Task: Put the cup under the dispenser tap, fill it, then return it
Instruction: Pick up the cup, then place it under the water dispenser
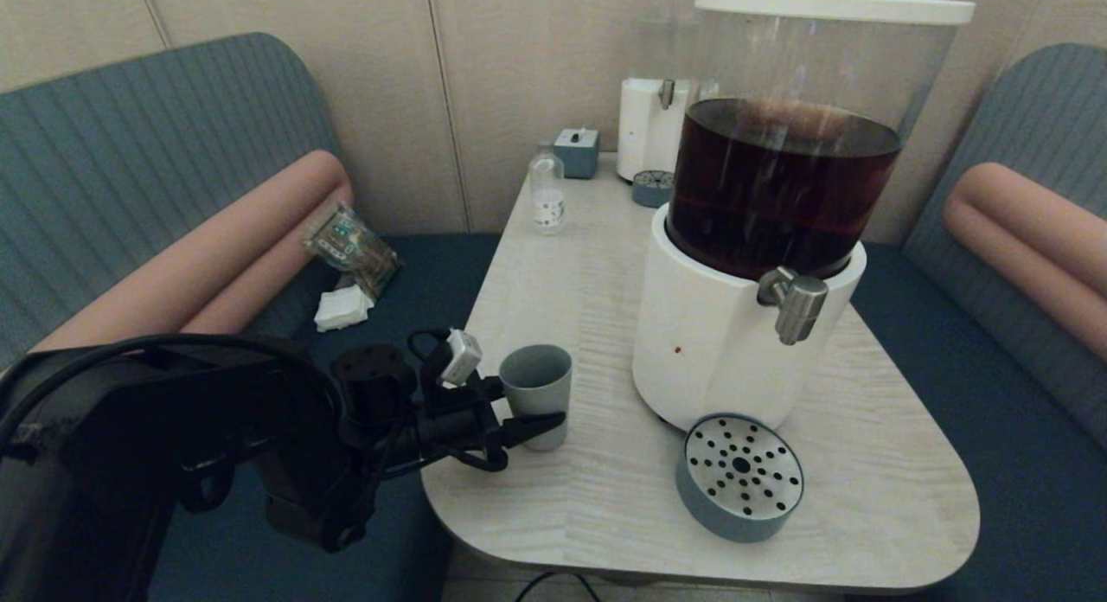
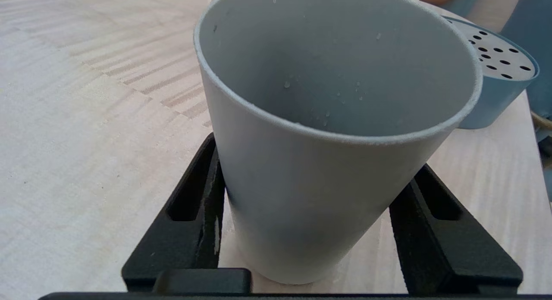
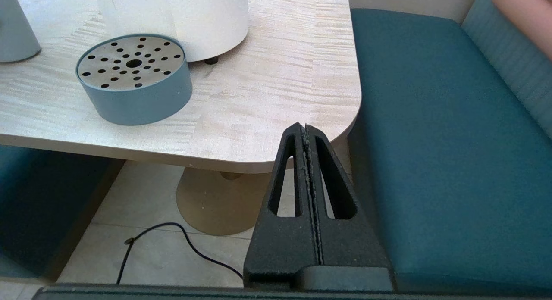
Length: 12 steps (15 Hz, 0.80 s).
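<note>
Cup [image 2: 327,132] sits between the left gripper [image 2: 321,231]'s half-closed fingers, one side gapped, so it may tip when lifted; right gripper [image 3: 307,136] is pinched shut, parked just off the table's edge.

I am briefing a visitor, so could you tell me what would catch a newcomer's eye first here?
The big dispenser with dark brown liquid dominates the table, its tap above and behind the round drip tray. At the near left edge, the left gripper brackets the empty cup.
</note>
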Available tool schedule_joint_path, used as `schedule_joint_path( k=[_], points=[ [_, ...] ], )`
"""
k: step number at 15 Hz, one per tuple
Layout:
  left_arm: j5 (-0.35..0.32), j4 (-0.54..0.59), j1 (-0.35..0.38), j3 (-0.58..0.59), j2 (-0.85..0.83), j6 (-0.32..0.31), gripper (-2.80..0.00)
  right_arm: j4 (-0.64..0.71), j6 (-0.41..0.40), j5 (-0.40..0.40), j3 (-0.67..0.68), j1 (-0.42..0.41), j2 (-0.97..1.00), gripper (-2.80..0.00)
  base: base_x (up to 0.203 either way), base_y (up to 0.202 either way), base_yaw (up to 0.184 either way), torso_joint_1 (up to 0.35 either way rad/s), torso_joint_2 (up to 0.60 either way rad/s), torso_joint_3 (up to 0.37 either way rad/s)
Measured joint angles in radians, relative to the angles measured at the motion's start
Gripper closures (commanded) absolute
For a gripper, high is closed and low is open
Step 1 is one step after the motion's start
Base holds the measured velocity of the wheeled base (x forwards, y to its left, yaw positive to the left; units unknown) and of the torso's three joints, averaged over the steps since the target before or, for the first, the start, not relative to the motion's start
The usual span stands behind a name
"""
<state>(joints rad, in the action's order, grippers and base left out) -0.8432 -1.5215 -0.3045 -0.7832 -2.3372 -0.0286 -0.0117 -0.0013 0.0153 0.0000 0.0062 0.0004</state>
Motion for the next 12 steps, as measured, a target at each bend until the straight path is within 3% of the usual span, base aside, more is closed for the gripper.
schedule_joint_path(
  k=[7, 9, 12],
  points=[
    [0.039, 0.000, -0.037, 0.090, 0.115, 0.003, 0.00, 0.001, 0.004, 0.000, 0.000, 0.000, 0.000, 0.00, 0.000, 0.000, 0.000, 0.000, 0.00, 0.000],
    [0.077, 0.000, -0.085, 0.126, 0.192, 0.018, 0.00, 0.002, 0.009, 0.000, 0.000, 0.000, 0.000, 0.00, 0.000, 0.000, 0.000, 0.000, 0.00, 0.000],
    [0.177, -0.001, -0.228, 0.147, 0.299, 0.046, 0.00, 0.001, 0.012, 0.000, 0.000, 0.000, 0.000, 0.00, 0.000, 0.000, 0.000, 0.000, 0.00, 0.000]
  ],
)
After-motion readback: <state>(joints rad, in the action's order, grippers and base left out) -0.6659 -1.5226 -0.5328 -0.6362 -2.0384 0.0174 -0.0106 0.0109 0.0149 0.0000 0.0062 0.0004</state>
